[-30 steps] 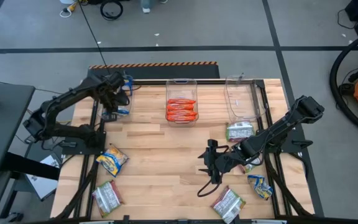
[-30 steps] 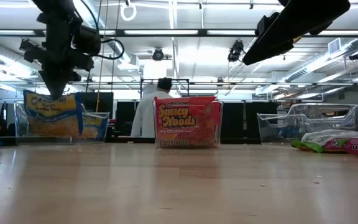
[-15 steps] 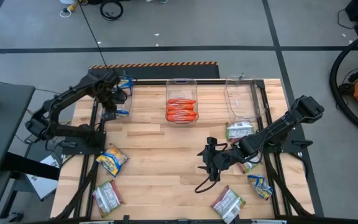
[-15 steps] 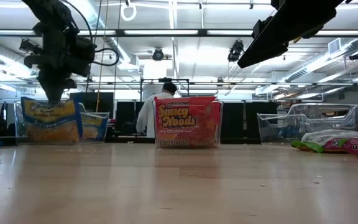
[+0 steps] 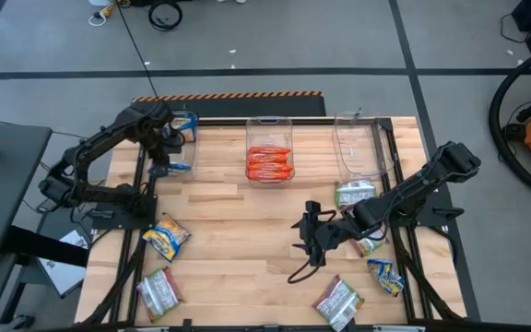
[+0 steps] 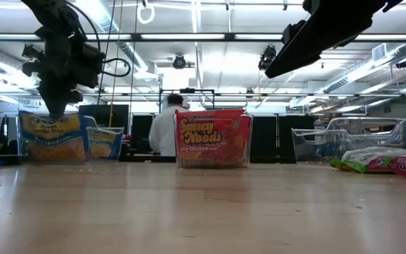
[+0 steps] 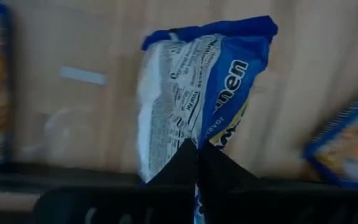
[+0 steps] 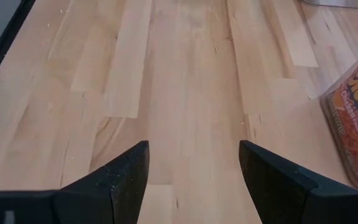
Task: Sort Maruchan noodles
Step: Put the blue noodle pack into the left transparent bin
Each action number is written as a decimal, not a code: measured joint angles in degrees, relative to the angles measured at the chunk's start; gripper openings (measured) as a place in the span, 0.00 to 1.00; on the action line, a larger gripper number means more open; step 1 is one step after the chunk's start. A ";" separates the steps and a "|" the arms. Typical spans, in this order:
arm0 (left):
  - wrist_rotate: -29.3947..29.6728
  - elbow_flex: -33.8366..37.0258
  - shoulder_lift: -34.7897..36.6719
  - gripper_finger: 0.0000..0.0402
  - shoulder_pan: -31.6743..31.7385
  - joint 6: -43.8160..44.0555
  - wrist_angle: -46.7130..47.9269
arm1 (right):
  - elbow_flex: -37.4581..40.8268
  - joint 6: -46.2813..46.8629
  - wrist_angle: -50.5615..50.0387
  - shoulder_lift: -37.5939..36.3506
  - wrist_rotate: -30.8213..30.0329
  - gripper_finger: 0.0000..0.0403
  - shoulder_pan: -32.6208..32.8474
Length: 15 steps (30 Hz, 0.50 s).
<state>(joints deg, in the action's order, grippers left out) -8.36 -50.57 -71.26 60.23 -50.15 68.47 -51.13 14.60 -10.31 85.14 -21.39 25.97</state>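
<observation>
My left gripper (image 5: pixel 161 150) hangs at the table's far left, over the left clear bin (image 5: pixel 188 138), shut on a yellow-and-blue noodle packet (image 7: pixel 197 87) that also shows in the low view (image 6: pixel 51 137). More yellow-and-blue packets (image 6: pixel 106 142) stand in that bin. Orange-red packets (image 5: pixel 269 163) lie in the middle bin (image 5: pixel 269 124). My right gripper (image 5: pixel 308 242) is open above the bare wood at mid-table, nothing between its fingers (image 8: pixel 126 171). Loose packets lie flat on the table: yellow-and-blue (image 5: pixel 165 238), silvery (image 5: pixel 159 292), (image 5: pixel 355 195), (image 5: pixel 338 302). My left gripper pinches the packet's upper end (image 7: pixel 190 135) between its two shut fingers, which point straight down from above. The packet hangs below the fingers, upright, its broad face toward the low camera. Whether its lower end (image 6: pixel 51 159) touches the bin floor, I cannot tell.
A third clear bin (image 5: pixel 358 148) stands at the far right. Another yellow-and-blue packet (image 5: pixel 386 275) lies near the right edge, and one packet (image 5: pixel 369 245) lies under the right arm. Bare wood spreads across the table's middle (image 5: pixel 238 231). A person stands in the room behind.
My left gripper has carried the hanging packet toward the table's left edge and a little down, turning slightly; the packet stays upright below the fingers.
</observation>
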 joint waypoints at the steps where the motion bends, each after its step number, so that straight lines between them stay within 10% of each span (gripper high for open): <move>1: -0.84 0.00 0.00 0.02 -0.08 -0.26 0.81 | 0.01 -0.47 0.00 0.00 0.00 0.63 -0.17; 15: -2.45 -0.30 -7.57 0.02 0.70 -0.18 1.86 | 0.02 -3.23 0.00 0.00 1.51 0.63 -2.81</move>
<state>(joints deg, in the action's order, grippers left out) -10.81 -50.87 -78.83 60.92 -50.33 70.32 -51.11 11.38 -10.31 85.14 -19.88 23.16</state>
